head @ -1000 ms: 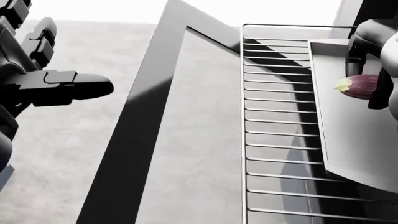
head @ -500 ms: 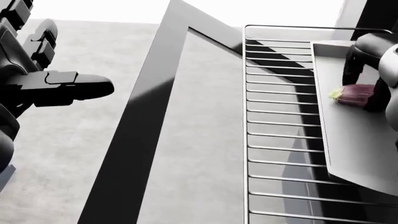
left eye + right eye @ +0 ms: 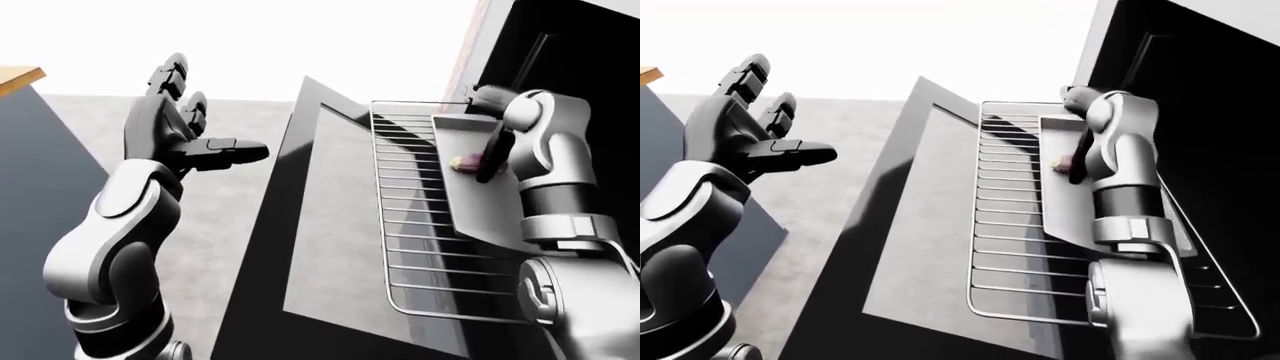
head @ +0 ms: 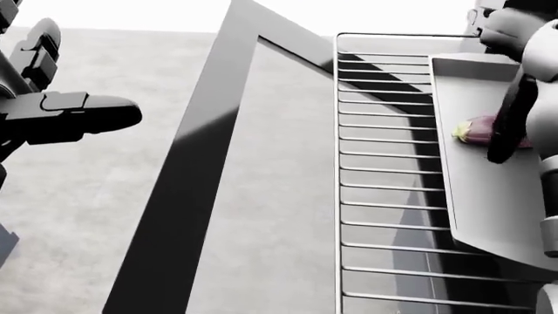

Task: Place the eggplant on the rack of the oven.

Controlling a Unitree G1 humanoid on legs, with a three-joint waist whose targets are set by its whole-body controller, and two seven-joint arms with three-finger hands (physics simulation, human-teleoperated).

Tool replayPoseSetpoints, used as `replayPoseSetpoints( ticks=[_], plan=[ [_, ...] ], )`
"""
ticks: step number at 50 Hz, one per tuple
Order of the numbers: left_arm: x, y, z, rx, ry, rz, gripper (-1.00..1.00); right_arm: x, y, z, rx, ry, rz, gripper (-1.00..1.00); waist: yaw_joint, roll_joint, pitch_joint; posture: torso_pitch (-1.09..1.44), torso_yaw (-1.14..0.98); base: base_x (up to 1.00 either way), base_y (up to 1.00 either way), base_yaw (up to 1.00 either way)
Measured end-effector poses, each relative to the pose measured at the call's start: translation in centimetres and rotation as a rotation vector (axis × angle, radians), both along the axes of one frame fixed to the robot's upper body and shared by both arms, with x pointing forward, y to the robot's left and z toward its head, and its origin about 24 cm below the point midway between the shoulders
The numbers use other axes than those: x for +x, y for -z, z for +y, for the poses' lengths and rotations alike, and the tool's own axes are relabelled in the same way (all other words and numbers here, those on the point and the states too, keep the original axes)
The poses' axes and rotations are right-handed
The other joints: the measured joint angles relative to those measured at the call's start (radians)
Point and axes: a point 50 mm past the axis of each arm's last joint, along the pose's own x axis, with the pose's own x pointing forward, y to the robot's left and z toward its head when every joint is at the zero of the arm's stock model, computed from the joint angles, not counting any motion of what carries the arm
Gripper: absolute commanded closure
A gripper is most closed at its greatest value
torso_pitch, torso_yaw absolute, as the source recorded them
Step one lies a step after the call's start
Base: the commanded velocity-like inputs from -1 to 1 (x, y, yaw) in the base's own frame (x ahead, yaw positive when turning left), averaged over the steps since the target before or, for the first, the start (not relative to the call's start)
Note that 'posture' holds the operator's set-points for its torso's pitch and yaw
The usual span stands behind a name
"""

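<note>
Evidently the placing step is near done. The eggplant (image 4: 478, 129) lies on the grey tray (image 4: 497, 216) that sits on the oven rack (image 4: 384, 196), near the tray's upper left edge in the head view. Right hand (image 4: 510, 124) hangs over it; one dark finger crosses the fruit, but whether it grips, I cannot tell. Left hand (image 3: 185, 127) is spread wide, holding nothing. Long axis runs across the tray, green stem end toward the rack's bare wires. Next, probably: release, lift clear.

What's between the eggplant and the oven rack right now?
A flat gray tray lies on the rack, and the eggplant rests on the tray, not the wires. The right hand is at the eggplant.
</note>
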Motion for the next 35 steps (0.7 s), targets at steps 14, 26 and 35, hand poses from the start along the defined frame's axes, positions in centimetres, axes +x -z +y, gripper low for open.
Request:
replayPoseSetpoints(
  ticks=[14,26,35],
  plan=[
    [0.4,-1.5,0.6,0.051,-0.025,0.008,-1.00,0.0,-4.3,6.4,0.464,-0.115,-0.092,-1.00,-0.004,0.011,0.005,0.00,0.00,0.00,0.00,0.00],
    [0.2,-3.5,1.5,0.144,-0.047,0.026,-1.00,-1.3,-7.1,11.0,0.727,-0.197,-0.221,-1.00,-0.005,0.026,0.012,0.00,0.00,0.00,0.00,0.00],
    [1.0,-5.2,2.1,0.171,-0.085,0.014,-1.00,-2.4,-10.2,12.3,0.858,-0.225,-0.404,-1.00,-0.005,0.028,0.017,0.00,0.00,0.00,0.00,0.00]
  ],
)
